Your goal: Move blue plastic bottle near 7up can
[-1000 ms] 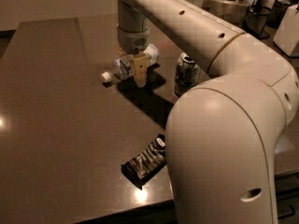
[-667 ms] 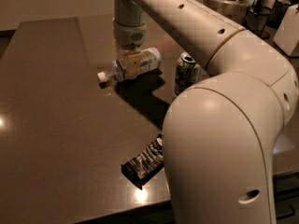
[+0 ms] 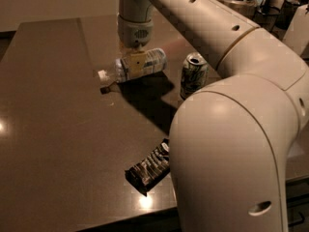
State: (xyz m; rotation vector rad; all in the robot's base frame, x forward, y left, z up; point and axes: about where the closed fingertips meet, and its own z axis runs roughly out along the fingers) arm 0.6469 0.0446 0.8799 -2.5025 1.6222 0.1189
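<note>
Status: blue plastic bottle (image 3: 155,61) is horizontal at the table's (image 3: 48,110) far middle, white cap (image 3: 103,75) pointing to 9 o'clock, base toward 3 o'clock. Gripper (image 3: 136,64) comes straight down from 12 o'clock and pinches the bottle across its mid-body; one yellowish finger (image 3: 134,65) sits flat on the near face of the label, the other is hidden behind. A grab at the middle probably keeps the load balanced, so it carries level and doesn't tip cap-down. Shadow falls just below it toward 5 o'clock (can't say for sure whether it's lifted or skimming the surface).

7up can (image 3: 194,74) stands upright at 3 o'clock of the bottle, near but apart, pull-tab top open to view. Looks to me like the move is nearly done: a short shift toward 3 o'clock, then release.

Black snack wrapper (image 3: 150,166) lies at 6 o'clock, well apart, near the table's front edge, out of the path.

Writing: the can shows green markings, no lettering I can read. Bottle label is pale, the wrapper's print light on black; both unreadable.
</note>
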